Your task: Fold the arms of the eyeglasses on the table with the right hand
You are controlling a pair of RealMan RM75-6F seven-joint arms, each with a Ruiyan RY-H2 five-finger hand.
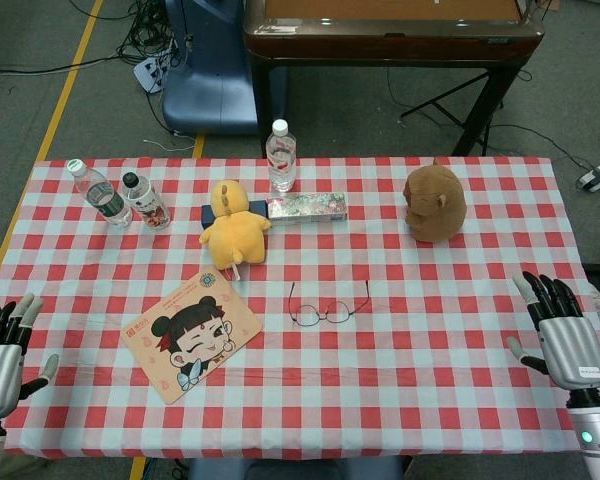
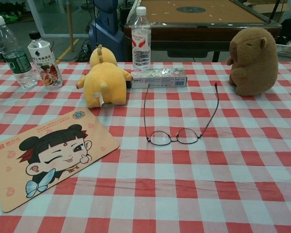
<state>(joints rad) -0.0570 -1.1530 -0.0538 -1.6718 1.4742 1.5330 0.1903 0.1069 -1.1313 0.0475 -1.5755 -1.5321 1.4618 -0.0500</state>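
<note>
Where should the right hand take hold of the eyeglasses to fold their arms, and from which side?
Probably the far tip of the eyeglasses' right-side arm, approached from the right by the right hand. Both arms lie open, pointing away from the robot, lenses nearest it, so the tip swings inward.

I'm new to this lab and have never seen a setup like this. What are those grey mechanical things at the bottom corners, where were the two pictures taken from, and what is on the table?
Those are the robot's two five-finger hands, on arms steered remotely by a person. The head view looks down from above: the left hand and right hand hover at the table's near corners, fingers apart, holding nothing. The chest view is lower and closer, and shows no hands.

On the checked tablecloth lie the eyeglasses, lenses toward the robot, both arms unfolded and pointing away. Around them are a cartoon mat, a yellow plush toy, a brown plush toy, a small printed box and three bottles at the far side. The job is to fold the glasses' arms; nothing touches them yet.
</note>
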